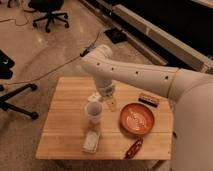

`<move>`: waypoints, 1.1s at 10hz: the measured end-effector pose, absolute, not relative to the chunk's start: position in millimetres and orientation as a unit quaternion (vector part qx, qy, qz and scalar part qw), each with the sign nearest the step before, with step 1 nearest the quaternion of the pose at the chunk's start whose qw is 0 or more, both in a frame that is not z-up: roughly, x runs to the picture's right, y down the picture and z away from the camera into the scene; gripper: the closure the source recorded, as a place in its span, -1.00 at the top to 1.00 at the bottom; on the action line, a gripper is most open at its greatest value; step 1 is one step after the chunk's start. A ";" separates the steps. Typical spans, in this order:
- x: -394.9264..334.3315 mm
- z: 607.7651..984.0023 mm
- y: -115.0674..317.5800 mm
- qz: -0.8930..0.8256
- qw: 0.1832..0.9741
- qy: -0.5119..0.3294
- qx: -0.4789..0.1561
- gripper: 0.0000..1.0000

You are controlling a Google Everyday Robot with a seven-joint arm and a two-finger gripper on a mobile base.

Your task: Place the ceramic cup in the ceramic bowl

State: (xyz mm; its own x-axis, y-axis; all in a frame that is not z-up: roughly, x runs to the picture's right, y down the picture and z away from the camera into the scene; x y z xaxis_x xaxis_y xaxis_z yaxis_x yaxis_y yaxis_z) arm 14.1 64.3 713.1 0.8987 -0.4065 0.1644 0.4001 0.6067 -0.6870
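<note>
Jaws sit just beside ceramic cup [93, 112], opening we cannot tell; ceramic bowl [136, 118] near, on their other side. Risk, we judge: off-centre closing topples cup

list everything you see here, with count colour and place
table: one, light wood, centre
ceramic cup: one, pale whitish, upright, mid-table
ceramic bowl: one, red-orange, right of the cup
red packet: one, front edge, before the bowl
whitish item: one, in front of the cup
dark box: one, behind the bowl
office chairs: two, black, on the floor
arm: one, white, reaching from the right
gripper: one, just behind the cup
</note>
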 end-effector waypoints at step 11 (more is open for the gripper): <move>-9.8 720.4 71.3 -0.236 0.887 0.000 -0.396 0.19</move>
State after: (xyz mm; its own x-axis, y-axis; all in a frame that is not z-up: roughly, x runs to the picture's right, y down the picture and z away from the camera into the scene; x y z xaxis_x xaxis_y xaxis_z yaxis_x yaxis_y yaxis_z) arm -9.8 71.3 720.4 0.8882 -0.4199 0.1868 0.4193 0.5742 -0.7032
